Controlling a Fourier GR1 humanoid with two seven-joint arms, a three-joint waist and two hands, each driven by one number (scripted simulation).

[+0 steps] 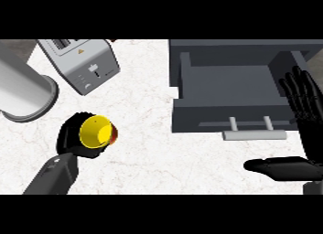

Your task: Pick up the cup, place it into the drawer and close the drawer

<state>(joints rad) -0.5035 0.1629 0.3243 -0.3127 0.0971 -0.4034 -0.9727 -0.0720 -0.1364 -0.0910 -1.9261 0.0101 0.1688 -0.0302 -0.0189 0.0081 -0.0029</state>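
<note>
A yellow cup with an orange-red side lies in my left hand, whose black fingers curl round it at the counter's left. The cup's round yellow face points up at the view. To the right stands the grey drawer, pulled open, its inside bare and its pale handle facing me. My right hand shows at the right edge beside the drawer's front corner, fingers straight and pointing up, thumb stretched out to the left below the handle.
A silver toaster stands at the back left. A large grey cylinder lies at the far left edge. White marble counter spreads between my hands.
</note>
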